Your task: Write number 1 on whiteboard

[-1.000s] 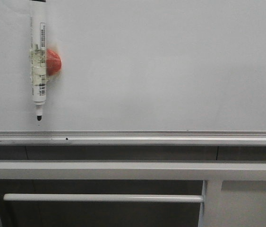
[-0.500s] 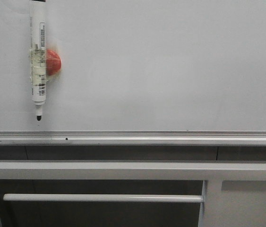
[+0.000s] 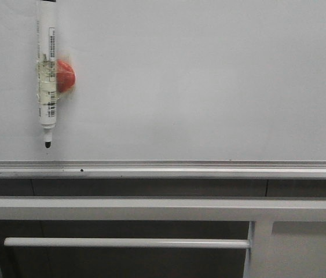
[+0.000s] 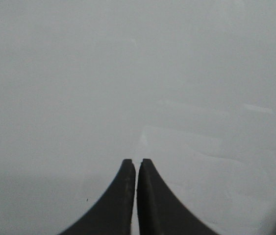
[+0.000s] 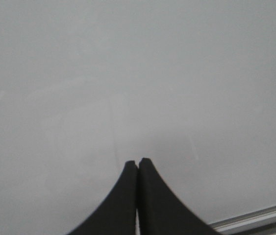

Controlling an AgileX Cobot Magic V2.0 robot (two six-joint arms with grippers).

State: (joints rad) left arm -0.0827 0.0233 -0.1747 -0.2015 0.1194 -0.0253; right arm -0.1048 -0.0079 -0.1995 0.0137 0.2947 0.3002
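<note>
A white marker pen with a black tip (image 3: 47, 81) hangs tip-down on the glossy white whiteboard (image 3: 209, 81), beside a red blob (image 3: 65, 76). No stroke shows yet. The left pincer (image 4: 136, 162) and right pincer (image 5: 138, 161) are closed, empty. Grasping the pen squarely should come first.

Flat, dim, even light. Whiteboard (image 3: 209, 81) reads grey, no hard glare. Deep shadow below its rail. Wrist views soft, slightly blurred; faint sheen patches on board.
</note>
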